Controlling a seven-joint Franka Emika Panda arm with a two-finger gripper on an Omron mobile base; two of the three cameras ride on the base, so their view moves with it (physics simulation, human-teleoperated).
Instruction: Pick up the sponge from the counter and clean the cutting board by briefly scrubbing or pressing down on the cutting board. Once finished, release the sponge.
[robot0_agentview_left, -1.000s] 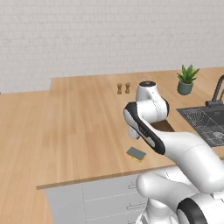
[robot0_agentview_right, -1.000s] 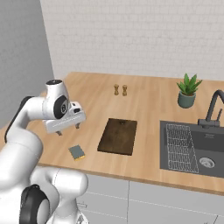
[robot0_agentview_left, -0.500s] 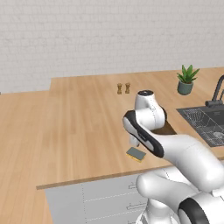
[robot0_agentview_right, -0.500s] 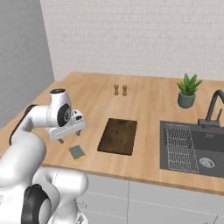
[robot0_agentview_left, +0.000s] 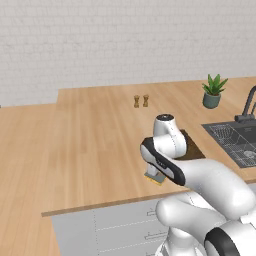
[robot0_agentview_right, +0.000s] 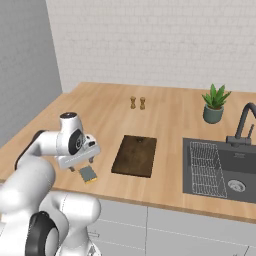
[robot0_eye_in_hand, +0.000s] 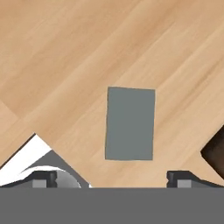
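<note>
Right now your two-finger end effector (robot0_eye_in_hand: 112, 177) hangs above the small flat sponge (robot0_eye_in_hand: 130, 124), grey-green on top with a yellow layer beneath, and its dark tips stand spread wide, one at each bottom corner of the hand view, holding nothing. The sponge lies flat between those tips but slightly off toward the right one, with its long side running away from the camera. In the right base view the end effector (robot0_agentview_right: 80, 165) sits just above the sponge (robot0_agentview_right: 88, 173), which rests on the large light-wood plank counter (robot0_agentview_right: 110, 115) near its front edge, a short way left of the dark brown rectangular wooden cutting board (robot0_agentview_right: 135, 155).

You are, by my reading, in the final descent for the pick. To do it well, nudge the hand sideways so the sponge sits midway between the tips, keep the wrist square to its long edges, and come straight down so the tips pass either side of the narrow width. Go low enough to catch the yellow layer rather than just the top skin, then close gently; a soft block will squash and may slip if pinched only at its upper edge. The counter's front edge is close, so avoid pushing the sponge toward it.
</note>
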